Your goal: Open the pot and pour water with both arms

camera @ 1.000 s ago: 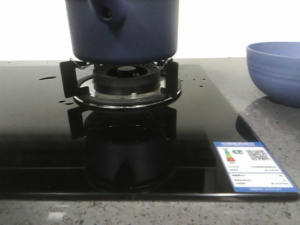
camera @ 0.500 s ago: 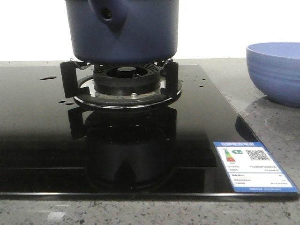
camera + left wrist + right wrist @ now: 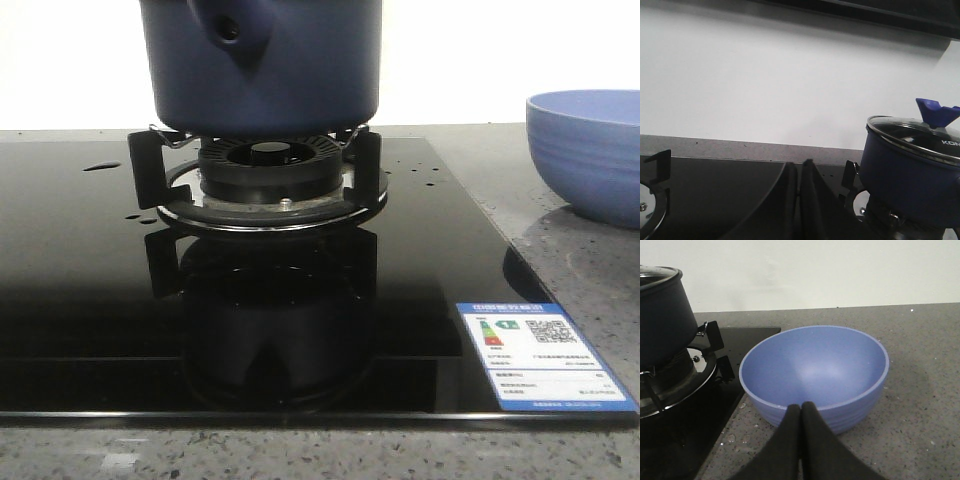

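Note:
The dark navy pot (image 3: 262,65) stands on the gas burner (image 3: 268,165), its hollow stub handle (image 3: 232,28) facing me. In the left wrist view the pot (image 3: 912,180) carries a glass lid with a blue knob (image 3: 937,112). It also shows in the right wrist view (image 3: 662,315). My left gripper (image 3: 800,165) is shut and empty, beside the pot. My right gripper (image 3: 801,407) is shut and empty, just in front of the light-blue bowl (image 3: 814,375). Small water drops (image 3: 100,166) lie on the black hob. Neither gripper shows in the front view.
The black glass hob (image 3: 90,290) has a label sticker (image 3: 540,355) at its front right. The light-blue bowl (image 3: 585,150) stands on the grey stone counter (image 3: 580,260) to the hob's right. A second burner (image 3: 650,195) lies left of my left gripper. A white wall is behind.

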Robot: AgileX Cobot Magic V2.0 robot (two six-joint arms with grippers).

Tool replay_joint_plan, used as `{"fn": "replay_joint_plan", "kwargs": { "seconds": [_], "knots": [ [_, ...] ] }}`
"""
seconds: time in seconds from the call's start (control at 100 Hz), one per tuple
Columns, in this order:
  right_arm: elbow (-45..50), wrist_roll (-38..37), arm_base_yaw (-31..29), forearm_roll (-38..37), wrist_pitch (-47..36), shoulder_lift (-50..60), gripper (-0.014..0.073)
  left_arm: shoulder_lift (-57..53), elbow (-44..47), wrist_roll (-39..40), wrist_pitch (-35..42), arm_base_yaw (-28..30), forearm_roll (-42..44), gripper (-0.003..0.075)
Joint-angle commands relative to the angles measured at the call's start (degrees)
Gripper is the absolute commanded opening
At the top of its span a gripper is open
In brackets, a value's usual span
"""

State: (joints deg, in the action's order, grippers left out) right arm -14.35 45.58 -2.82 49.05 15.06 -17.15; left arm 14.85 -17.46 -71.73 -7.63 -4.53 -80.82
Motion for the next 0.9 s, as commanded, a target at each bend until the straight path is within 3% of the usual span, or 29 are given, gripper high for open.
{"fn": "replay_joint_plan", "kwargs": {
  "seconds": [0.0,0.38,0.52,0.59,0.62,0.63,0.72,0.78,0.89],
  "knots": [
    [-1.52,0.60,0.01,1.14,-3.18,-0.47,-0.0063,0.35,-1.56,-0.14,0.77,-0.57,-1.25,-0.0019],
    [-1.52,0.60,0.01,1.14,-3.18,-0.47,-0.0063,0.35,-1.56,-0.14,0.77,-0.57,-1.25,-0.0019],
    [-1.52,0.60,0.01,1.14,-3.18,-0.47,-0.0063,0.35,-1.46,2.53,3.94,-0.57,0.01,-0.0019],
    [-1.52,0.60,0.01,1.14,-3.18,-0.47,-0.0063,0.75,-1.32,15.09,6.81,-0.57,11.08,-0.0019],
    [-1.52,0.60,0.01,1.14,-3.18,-0.47,-0.0063,0.80,-1.02,25.35,7.63,-0.57,22.24,-0.0019],
    [-1.52,0.60,0.01,1.14,-3.18,-0.47,-0.0064,0.80,-1.02,25.35,7.63,-0.57,24.89,-0.0019],
    [-1.52,0.60,0.01,1.14,-3.18,-0.47,-0.0063,0.96,0.95,60.09,9.75,-0.57,58.86,-0.0019],
    [-1.52,0.60,0.01,1.14,-3.18,-0.47,-0.0063,0.96,2.57,69.97,10.03,-0.57,65.75,-0.0019],
    [-1.52,0.60,0.01,1.14,-3.18,-0.47,-0.0063,-1.27,7.45,70.88,9.66,-0.57,66.31,-0.0019]
  ]
}}
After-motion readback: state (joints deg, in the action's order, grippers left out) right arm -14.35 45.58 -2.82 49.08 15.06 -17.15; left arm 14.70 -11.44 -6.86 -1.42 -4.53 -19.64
